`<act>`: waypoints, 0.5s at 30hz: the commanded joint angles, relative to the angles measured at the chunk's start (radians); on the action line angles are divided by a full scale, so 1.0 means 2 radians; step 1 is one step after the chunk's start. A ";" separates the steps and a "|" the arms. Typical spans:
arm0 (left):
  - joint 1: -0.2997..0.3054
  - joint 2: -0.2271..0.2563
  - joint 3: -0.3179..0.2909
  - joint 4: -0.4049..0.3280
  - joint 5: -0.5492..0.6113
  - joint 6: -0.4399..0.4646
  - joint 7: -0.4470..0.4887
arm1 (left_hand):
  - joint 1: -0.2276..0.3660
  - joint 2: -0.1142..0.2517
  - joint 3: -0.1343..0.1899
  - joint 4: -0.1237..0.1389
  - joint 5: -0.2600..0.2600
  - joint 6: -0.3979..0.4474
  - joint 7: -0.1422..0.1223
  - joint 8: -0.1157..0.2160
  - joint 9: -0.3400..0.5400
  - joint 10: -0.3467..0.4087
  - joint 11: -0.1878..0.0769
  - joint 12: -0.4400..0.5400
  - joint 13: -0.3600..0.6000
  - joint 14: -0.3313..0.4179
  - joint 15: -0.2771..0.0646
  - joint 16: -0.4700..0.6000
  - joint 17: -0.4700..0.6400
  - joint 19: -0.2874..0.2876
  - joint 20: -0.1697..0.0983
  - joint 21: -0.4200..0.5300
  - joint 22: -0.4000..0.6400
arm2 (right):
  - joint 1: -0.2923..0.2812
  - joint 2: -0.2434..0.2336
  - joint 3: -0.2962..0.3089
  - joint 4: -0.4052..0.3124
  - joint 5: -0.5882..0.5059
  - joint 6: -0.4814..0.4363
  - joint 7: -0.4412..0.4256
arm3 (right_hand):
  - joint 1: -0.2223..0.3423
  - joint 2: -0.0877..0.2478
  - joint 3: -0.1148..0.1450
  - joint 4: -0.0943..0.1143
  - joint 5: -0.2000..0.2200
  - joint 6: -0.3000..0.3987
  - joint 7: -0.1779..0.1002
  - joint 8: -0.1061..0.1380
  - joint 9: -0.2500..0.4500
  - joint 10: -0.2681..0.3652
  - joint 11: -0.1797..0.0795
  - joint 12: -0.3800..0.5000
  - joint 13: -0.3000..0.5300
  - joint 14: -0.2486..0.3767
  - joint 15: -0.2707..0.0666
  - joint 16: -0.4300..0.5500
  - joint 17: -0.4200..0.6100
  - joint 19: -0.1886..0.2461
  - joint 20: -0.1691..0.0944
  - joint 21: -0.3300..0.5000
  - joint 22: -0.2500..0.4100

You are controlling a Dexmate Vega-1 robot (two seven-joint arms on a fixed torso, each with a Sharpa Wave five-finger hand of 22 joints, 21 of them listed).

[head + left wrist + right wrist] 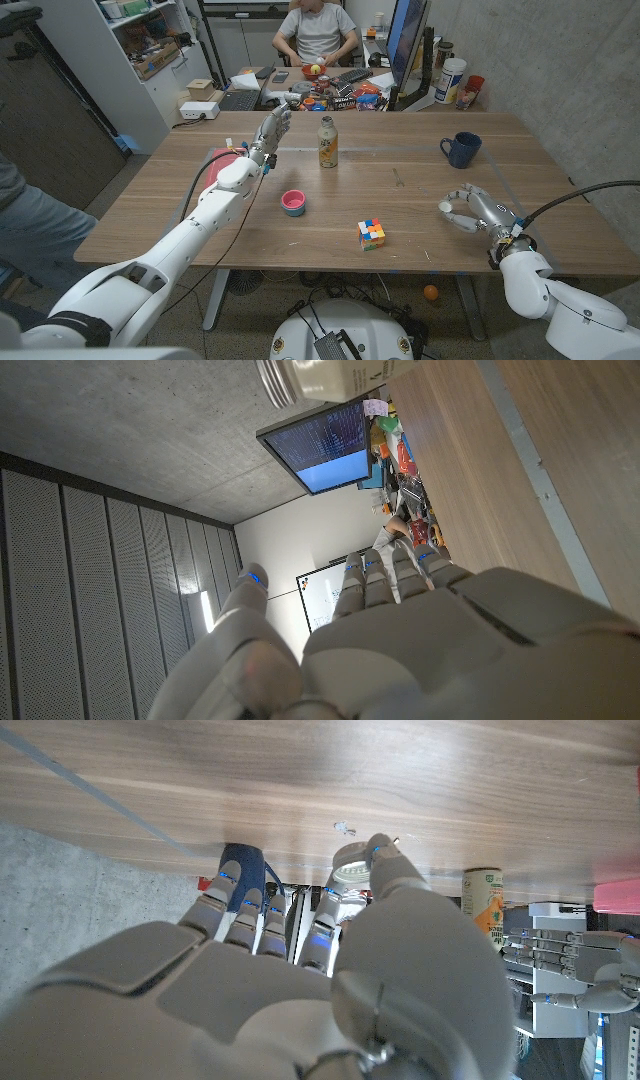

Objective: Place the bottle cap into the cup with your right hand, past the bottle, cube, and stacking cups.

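R hand (pixel 474 208) sat at the table's (pixel 420 190) right side, near the front edge, fingers curled w/ a white bottle cap (pixel 445 208) pinched at the fingertips on its inner side. In the right wrist view the cap (pixel 351 872) showed btwn the thumb and a finger of the same hand (pixel 300 990), just above the wood. Dark blue cup (pixel 461 149) stood further back on the table, well apart from the hand, handle toward the left; in the right wrist view the cup (pixel 240 868) lay just past the fingers.

Bottle (pixel 327 142) stood upright mid-table toward the back. Pink stacking cups (pixel 293 202) sat nearer centre, and the multi-coloured cube (pixel 371 234) lay toward the front, btwn the stacking cups and the R hand but apart from both.

L hand (pixel 271 130) was raised over the table's back left, fingers spread & pointing level toward the back, holding nothing. A person (pixel 317 35) sat behind the table.
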 commanded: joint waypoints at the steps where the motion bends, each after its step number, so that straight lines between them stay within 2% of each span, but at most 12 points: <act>1: 0.003 0.007 0.003 -0.012 0.005 0.007 0.001 | 0.001 0.005 -0.001 -0.002 -0.001 0.003 0.000 0.003 0.001 0.002 -0.002 0.003 0.001 0.002 0.001 0.001 0.002 0.000 0.003 -0.002 0.001 | 0.042 -0.001 -0.007 0.007 -0.022 0.009 0.020 | -0.001 0.003 0.000 0.001 -0.002 0.003 0.001 0.006 0.009 0.009 0.001 0.002 0.001 0.005 0.001 0.003 0.001 0.003 0.001 -0.002 0.001; 7: 0.008 0.007 0.002 -0.018 0.006 0.006 0.007 | 0.001 0.005 -0.001 -0.002 -0.001 0.003 0.000 0.002 0.001 0.001 -0.002 0.003 0.001 0.001 0.002 0.001 0.002 0.000 0.003 -0.002 0.001 | 0.076 0.000 -0.020 0.015 -0.033 0.009 0.034 | 0.000 0.005 -0.002 0.000 -0.003 0.003 0.005 0.009 0.012 0.012 0.001 0.002 0.001 0.011 0.003 0.005 0.001 0.004 0.001 -0.002 0.001; 10: 0.009 0.012 0.004 -0.026 0.010 0.012 0.008 | 0.001 0.005 -0.001 -0.002 -0.001 0.003 0.000 0.002 0.001 0.002 -0.003 0.003 0.001 0.001 0.002 0.001 0.002 0.000 0.002 -0.002 0.001 | 0.089 0.002 -0.027 0.021 -0.039 0.013 0.033 | 0.000 0.007 -0.003 -0.001 -0.003 0.003 0.005 0.010 0.014 0.016 0.002 0.003 0.001 0.018 0.003 0.007 0.001 0.011 -0.005 -0.001 0.001; 15: 0.012 0.017 0.004 -0.035 0.014 0.015 0.011 | 0.001 0.005 -0.002 -0.002 -0.001 0.003 0.000 0.002 0.001 0.001 -0.001 0.003 0.002 0.001 0.002 0.001 0.002 0.000 0.002 -0.002 0.001 | 0.107 0.004 -0.030 0.027 -0.043 0.018 0.038 | 0.001 0.011 -0.004 -0.001 -0.004 0.013 0.007 0.017 0.017 0.022 0.002 0.004 0.001 0.023 0.005 0.008 0.001 0.016 -0.006 0.000 0.001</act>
